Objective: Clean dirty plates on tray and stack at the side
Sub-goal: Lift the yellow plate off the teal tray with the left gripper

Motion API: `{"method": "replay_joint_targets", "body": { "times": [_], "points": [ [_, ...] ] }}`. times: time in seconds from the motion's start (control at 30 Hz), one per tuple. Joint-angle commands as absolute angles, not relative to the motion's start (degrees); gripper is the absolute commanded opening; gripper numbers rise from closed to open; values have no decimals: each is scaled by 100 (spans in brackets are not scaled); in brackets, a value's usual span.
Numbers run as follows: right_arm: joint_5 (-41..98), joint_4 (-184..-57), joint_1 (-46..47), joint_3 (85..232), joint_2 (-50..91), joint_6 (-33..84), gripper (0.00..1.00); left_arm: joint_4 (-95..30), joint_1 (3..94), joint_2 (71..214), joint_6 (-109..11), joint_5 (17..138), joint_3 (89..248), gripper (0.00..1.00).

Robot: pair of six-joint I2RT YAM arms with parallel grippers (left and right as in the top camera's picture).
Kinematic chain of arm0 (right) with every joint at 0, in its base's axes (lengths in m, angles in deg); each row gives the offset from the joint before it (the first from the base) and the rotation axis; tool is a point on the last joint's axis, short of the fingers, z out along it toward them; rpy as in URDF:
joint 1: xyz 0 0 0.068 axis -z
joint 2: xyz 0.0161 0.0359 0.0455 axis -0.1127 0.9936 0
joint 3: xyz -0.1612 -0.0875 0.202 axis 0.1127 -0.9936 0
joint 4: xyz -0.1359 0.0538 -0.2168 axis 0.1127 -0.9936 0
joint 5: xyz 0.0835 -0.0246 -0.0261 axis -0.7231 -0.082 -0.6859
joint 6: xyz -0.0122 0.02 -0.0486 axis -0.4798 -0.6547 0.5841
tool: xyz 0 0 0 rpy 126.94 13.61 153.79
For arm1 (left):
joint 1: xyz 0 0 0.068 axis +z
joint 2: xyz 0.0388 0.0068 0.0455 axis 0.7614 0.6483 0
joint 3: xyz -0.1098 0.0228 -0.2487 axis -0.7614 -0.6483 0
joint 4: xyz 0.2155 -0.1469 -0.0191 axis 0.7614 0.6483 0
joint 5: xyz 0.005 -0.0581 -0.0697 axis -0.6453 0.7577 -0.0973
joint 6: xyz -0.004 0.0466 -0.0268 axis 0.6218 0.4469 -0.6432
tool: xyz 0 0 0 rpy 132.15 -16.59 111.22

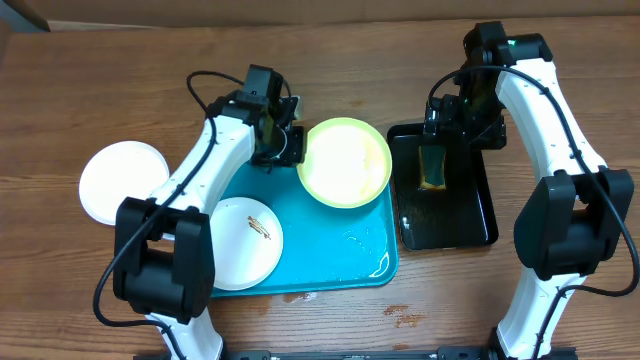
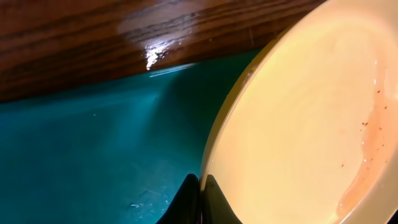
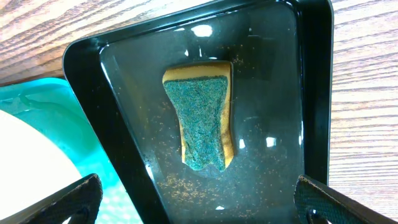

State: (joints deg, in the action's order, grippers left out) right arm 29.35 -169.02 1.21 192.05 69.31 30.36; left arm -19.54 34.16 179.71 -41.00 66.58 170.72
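My left gripper [image 1: 295, 148] is shut on the left rim of the pale yellow-green plate [image 1: 345, 160], which hangs over the far right corner of the turquoise tray [image 1: 330, 262]. In the left wrist view the fingers [image 2: 194, 198] pinch the plate [image 2: 298, 124], which carries a faint reddish smear at its right. A white plate [image 1: 245, 242] with a dark smear lies on the tray's left half. Another white plate [image 1: 124, 182] sits on the table left of the tray. My right gripper [image 3: 199, 205] hangs open above the green-topped sponge [image 3: 202, 121].
The sponge [image 1: 435, 165] lies in a glossy black tray [image 1: 470, 225] holding shallow water and specks, right of the turquoise tray. Water patches glisten on the turquoise tray's near right part [image 1: 365, 245]. A few marks spot the wooden table [image 1: 405, 318] in front.
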Motion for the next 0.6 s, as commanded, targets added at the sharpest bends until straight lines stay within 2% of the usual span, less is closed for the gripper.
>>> {"method": "replay_joint_targets", "body": {
  "times": [0.0, 0.13, 0.37, 0.57],
  "points": [
    [2884, -16893, 134, 19291, 6904, 3032, 100, -1934, 3148, 18011, -4063, 6291, 17343, 4],
    [2884, -16891, 134, 19291, 6904, 3032, 100, -1864, 2883, 18011, -4148, 5963, 17536, 4],
    [2880, -16100, 174, 19347, 6904, 3026, 100, -1796, 2520, 18011, -4207, 5653, 17999, 4],
    [2524, -16037, 626, 19568, 6904, 3006, 100, -1820, 2278, 18011, -4205, 5204, 18338, 4]
  ]
}}
